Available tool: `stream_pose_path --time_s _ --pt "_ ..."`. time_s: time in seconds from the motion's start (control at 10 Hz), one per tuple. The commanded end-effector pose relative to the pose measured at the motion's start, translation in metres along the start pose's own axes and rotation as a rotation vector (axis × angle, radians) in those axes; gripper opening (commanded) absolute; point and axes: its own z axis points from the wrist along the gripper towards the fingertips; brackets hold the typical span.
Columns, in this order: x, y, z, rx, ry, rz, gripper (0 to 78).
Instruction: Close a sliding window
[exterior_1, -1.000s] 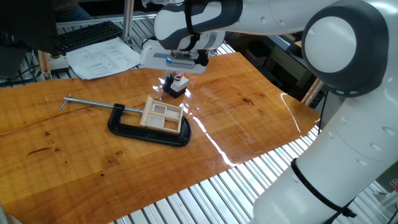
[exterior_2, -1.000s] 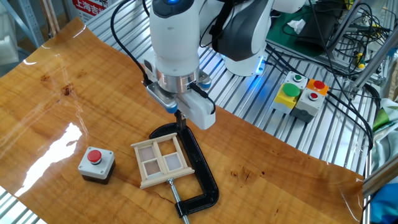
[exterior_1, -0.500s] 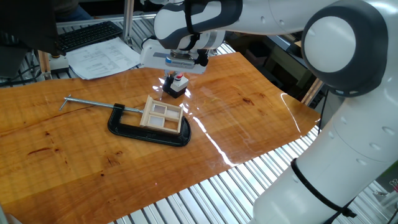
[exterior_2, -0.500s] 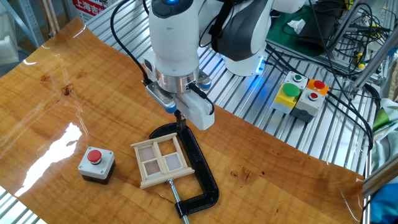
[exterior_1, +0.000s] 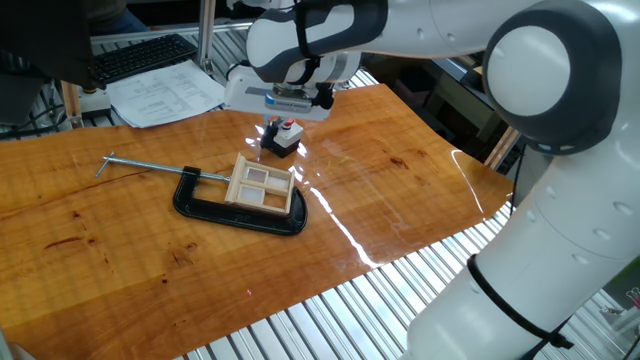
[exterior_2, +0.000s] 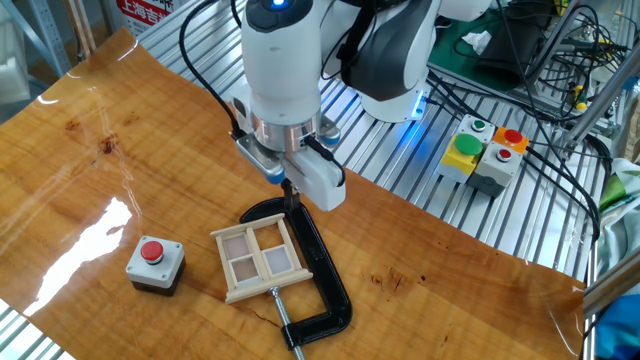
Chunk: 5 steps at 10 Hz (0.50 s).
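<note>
One fixed view looks down across the wooden table (exterior_1: 400, 190) from a corner, wide, with the arm's big white links filling its right side. The other fixed view sits closer and steeper on the opposite side, facing the arm's base. Both catch the sliding window (exterior_1: 263, 186) (exterior_2: 259, 260) and its black C-clamp (exterior_1: 235, 210) (exterior_2: 320, 275).

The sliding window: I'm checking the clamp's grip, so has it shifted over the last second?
No. The sliding window sits unchanged within the black C-clamp, beside the red button box.
</note>
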Motion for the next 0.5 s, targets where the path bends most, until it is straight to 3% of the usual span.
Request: stream_pose_path --time_s 0.1,0.5 --pt "-0.005 0.003 0.015 -0.002 -0.009 0.008 0.0" --pt "-0.011 0.005 0.041 -0.006 -0.008 0.009 0.0"
